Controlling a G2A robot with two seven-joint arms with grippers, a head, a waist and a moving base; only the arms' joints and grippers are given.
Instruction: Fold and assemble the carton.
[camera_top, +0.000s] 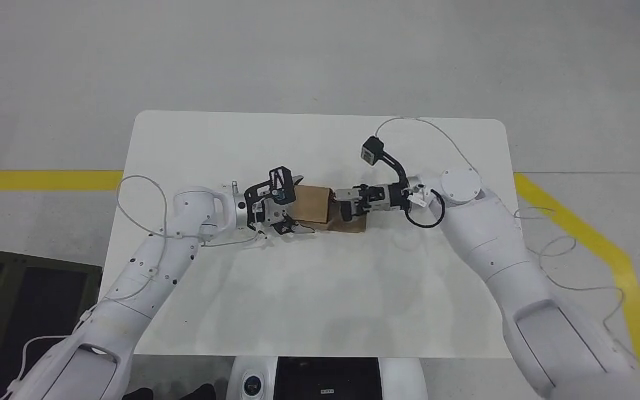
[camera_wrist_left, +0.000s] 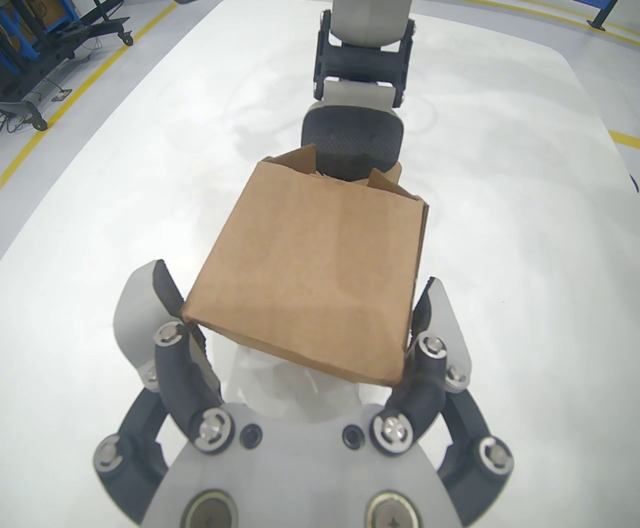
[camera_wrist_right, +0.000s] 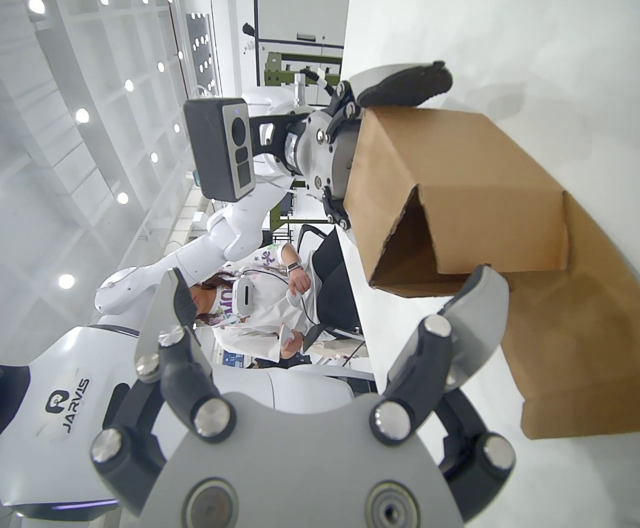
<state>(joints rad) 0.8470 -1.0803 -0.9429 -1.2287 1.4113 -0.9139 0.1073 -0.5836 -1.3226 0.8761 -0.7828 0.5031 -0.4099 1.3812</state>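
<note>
Though open-ended, carton (camera_wrist_left: 320, 240) inside claw (camera_wrist_left: 296, 296) (left)

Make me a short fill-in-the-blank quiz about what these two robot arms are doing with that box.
The table beneath the carton is ____.
The left gripper has its jaws open around the ____.
The right gripper has its jaws ____.
Missing words: white; carton; open.
</note>
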